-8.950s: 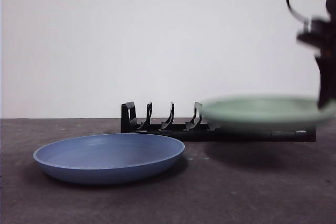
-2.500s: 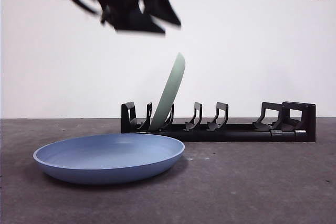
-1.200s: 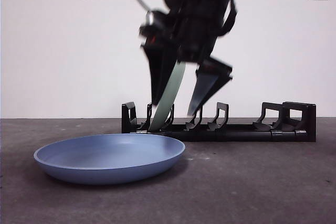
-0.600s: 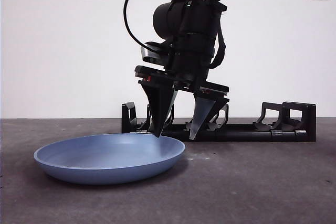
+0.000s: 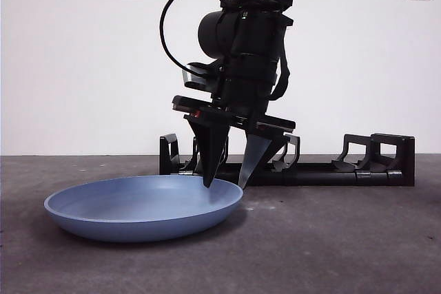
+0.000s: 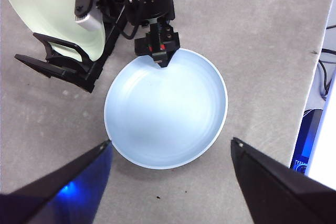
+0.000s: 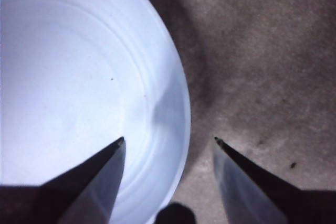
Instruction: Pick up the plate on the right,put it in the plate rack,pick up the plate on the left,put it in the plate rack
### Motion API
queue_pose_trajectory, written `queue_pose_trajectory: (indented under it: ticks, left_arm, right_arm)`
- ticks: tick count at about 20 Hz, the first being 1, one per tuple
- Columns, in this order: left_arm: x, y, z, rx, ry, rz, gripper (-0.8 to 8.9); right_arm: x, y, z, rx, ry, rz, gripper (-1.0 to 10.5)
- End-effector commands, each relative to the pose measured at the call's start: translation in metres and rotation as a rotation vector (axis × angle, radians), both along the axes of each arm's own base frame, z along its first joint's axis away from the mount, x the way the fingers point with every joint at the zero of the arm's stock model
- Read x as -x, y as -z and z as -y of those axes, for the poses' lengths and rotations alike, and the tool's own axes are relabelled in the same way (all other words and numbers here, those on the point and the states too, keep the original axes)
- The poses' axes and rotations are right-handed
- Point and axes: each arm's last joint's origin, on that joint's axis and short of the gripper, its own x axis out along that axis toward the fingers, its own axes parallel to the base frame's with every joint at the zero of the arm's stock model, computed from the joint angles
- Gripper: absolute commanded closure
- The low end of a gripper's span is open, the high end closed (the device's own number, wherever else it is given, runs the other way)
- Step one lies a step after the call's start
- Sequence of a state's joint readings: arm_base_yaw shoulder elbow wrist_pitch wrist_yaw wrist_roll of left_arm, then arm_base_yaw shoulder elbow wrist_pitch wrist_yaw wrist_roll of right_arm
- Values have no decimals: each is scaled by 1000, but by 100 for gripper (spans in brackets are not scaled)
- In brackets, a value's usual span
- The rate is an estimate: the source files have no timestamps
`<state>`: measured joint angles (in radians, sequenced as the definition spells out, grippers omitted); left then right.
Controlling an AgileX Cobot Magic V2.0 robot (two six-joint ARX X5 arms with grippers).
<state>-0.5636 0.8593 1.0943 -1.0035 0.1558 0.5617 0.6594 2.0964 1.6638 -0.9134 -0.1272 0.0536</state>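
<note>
I have the right gripper (image 5: 224, 185) spread wide astride the right rim of the shallow blue plate (image 5: 138, 208) lying flat before the plate rack (image 5: 344, 170), while only the left wrist view, its own left gripper (image 6: 170, 142) parted high above, shows the green plate (image 6: 47, 11) racked.

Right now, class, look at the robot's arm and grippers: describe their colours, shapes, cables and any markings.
The right gripper has two black jaws tapering to sharp wedge points, below a bulky black wrist with a round housing. A black cable loops out beside the arm, a small green light glows near the top, and a red spot shows at the jaw base. The left gripper has broad black pointed jaws, one tinged with blue light.
</note>
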Motion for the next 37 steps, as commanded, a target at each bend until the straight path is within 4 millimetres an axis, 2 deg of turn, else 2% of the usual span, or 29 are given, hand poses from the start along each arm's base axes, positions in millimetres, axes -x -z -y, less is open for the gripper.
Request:
queue_pose_trajectory:
  ticks: [1,5,8,13,15,18,21,24,29,31,34,37]
  left_arm:
    - [0,1,0,-7,8,5,431]
    - [0,1,0,-7,8,4,431]
    - [0,1,0,-7,8,4,431]
    - [0,1,0,-7,9,4,431]
    - [0,1,0,-7,9,4,431]
    - [1,1,2,-7,21,4,431]
    - [2,1,4,-9,40,6,431]
    - [4,1,9,-21,94,15,431]
    - [12,-2,23,-39,268,105,430]
    - [16,-4,31,-54,370,176,427]
    - [20,-5,45,-109,496,300,426]
    - [20,0,64,-215,567,382,425]
  right_arm:
    - [0,10,0,15,18,-26,673]
    - [0,12,-1,14,20,-32,673]
    - [1,16,0,14,21,-47,797]
    - [5,30,3,20,42,-68,802]
    - [6,32,3,19,38,-74,972]
    - [6,23,4,4,37,-55,959]
    - [13,-3,9,-12,16,-25,959]
    - [23,-45,24,-46,13,24,959]
    - [52,-122,66,-114,51,130,959]
    - [65,-146,87,-134,82,164,959]
    - [82,-169,118,-164,123,159,959]
    - [94,-183,137,-233,147,132,959]
